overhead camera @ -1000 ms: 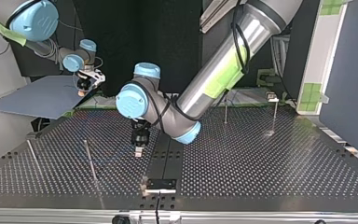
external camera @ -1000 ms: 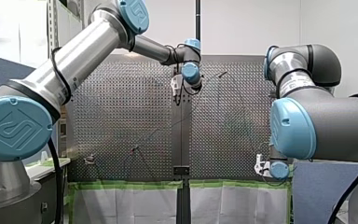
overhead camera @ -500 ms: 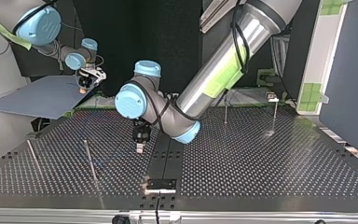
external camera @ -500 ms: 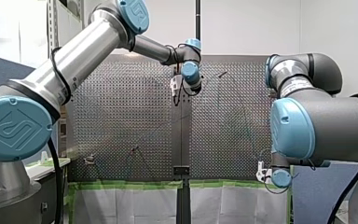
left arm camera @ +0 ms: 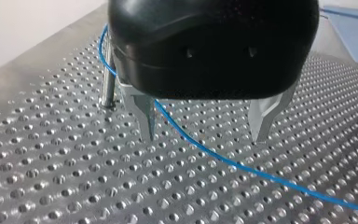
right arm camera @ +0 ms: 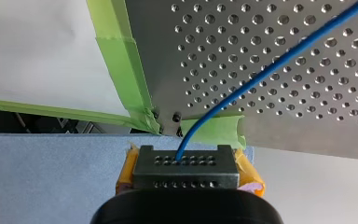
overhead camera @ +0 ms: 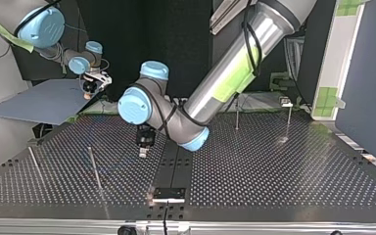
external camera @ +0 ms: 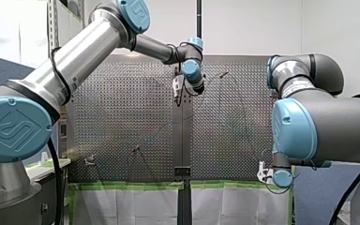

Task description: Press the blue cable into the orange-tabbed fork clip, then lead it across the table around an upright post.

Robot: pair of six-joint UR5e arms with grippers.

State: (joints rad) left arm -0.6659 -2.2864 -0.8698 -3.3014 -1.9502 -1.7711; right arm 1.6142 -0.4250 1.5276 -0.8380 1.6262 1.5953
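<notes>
The blue cable (left arm camera: 223, 161) lies on the perforated table and curves round an upright post (left arm camera: 107, 88) just behind one metal finger. My left gripper (left arm camera: 204, 137) is black and hovers open just above the plate, with the cable passing under the gap, untouched. In the top view my left gripper (overhead camera: 142, 152) hangs over the table's middle. My right gripper (right arm camera: 184, 161), with yellow pads, is shut on the cable's end just off the table's taped corner (right arm camera: 214, 130). From there the cable (right arm camera: 261, 70) runs out across the plate. The orange-tabbed clip is not clearly visible.
Thin posts stand at the top view's left (overhead camera: 95, 169) (overhead camera: 34, 164) and far right (overhead camera: 237, 116) (overhead camera: 289, 120). A blue-grey board (overhead camera: 39, 103) lies beyond the table under my right gripper (overhead camera: 87, 92). A black bracket (overhead camera: 169, 193) sits at the near edge.
My left gripper has drifted slightly toward the far side and the top view's left, staying open. My right arm sank a little in the front view, then held still with the cable.
</notes>
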